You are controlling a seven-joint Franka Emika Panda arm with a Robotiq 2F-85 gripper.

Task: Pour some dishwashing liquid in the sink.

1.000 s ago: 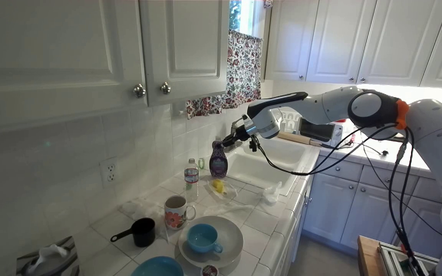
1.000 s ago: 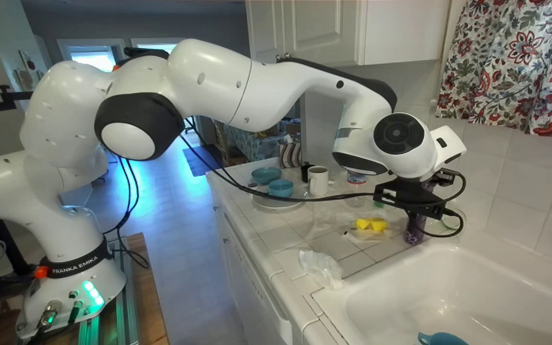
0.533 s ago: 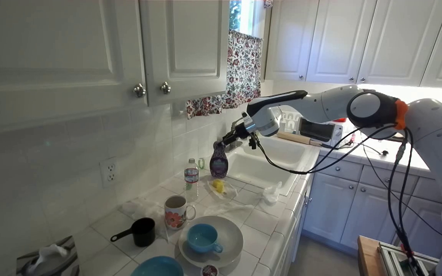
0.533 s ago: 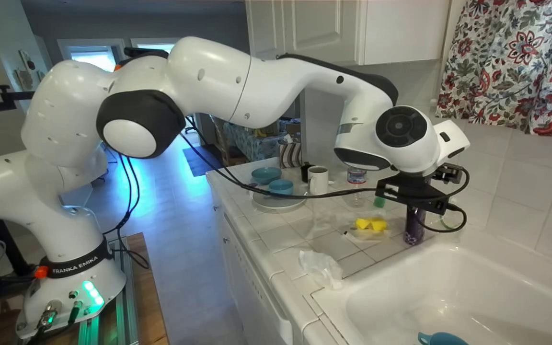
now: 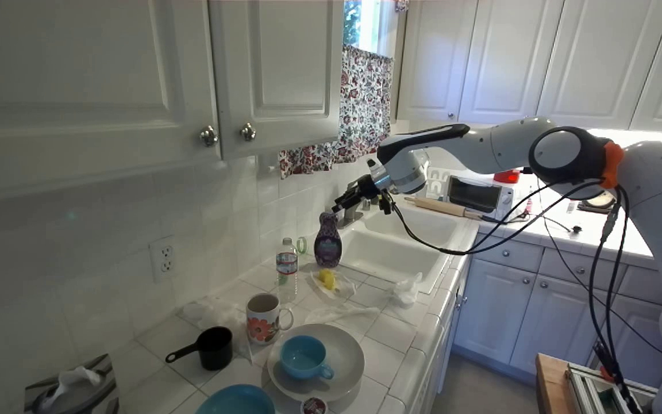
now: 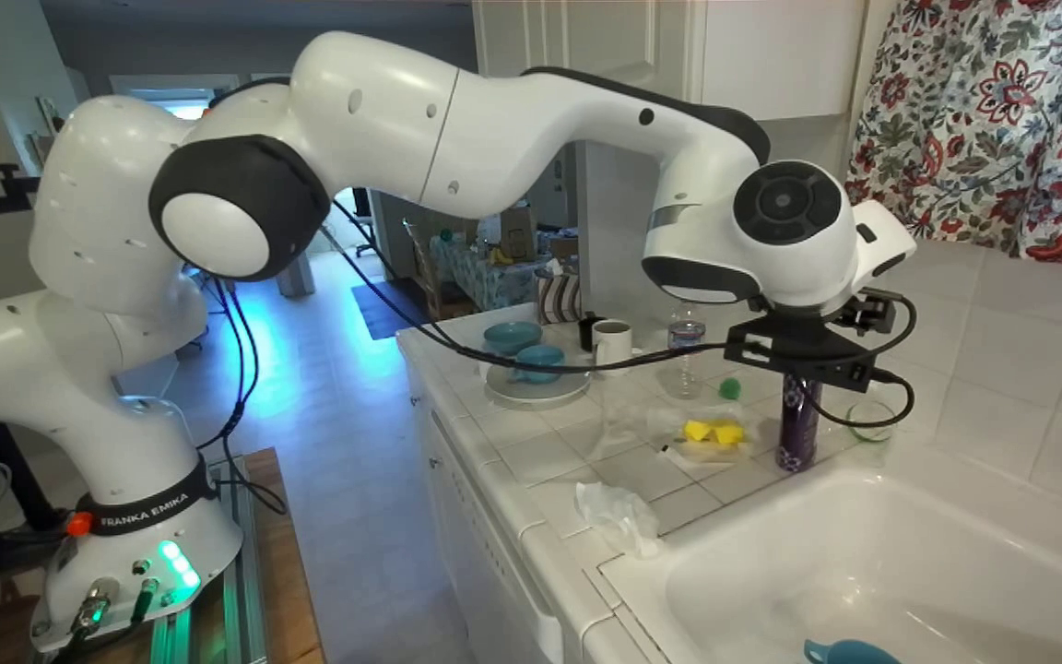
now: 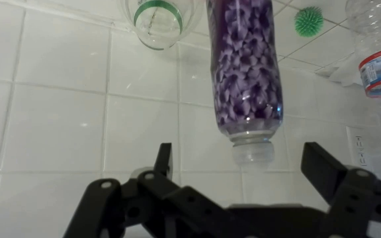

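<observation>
Find the dishwashing-liquid bottle [image 5: 327, 241] standing upright on the white tiled counter [image 5: 385, 359], outside the sink [image 6: 946, 544] and just beside its wall-side corner. Trace the long axis close to vertical in both exterior views, cap end up; in the wrist view, follow it down from the top edge to the clear cap [image 7: 253, 153], pointing toward the bottom of the frame. See the Robotiq gripper [image 7: 238, 155] spread wide at the cap end, with wall tile [image 7: 203, 145] visible on both sides of the cap, more to frame left. Cannot tell how far into the gap to place the cap. In an exterior view, see only the bottle's lower part [image 6: 798, 433], with the rest behind the gripper. In an exterior view, make out the front label [image 5: 327, 247], too small to read, and the chrome faucet [image 5: 352, 215], partly blocked by the gripper. In the wrist view, lose the bottle's base past the top edge, likewise part of a green-banded tumbler [image 7: 159, 24]; lose part of a clear water bottle [image 7: 380, 71] past the right edge. In an exterior view, find a blue handled piece [image 6: 849, 653] in the sink, cut off by the frame's bottom.
</observation>
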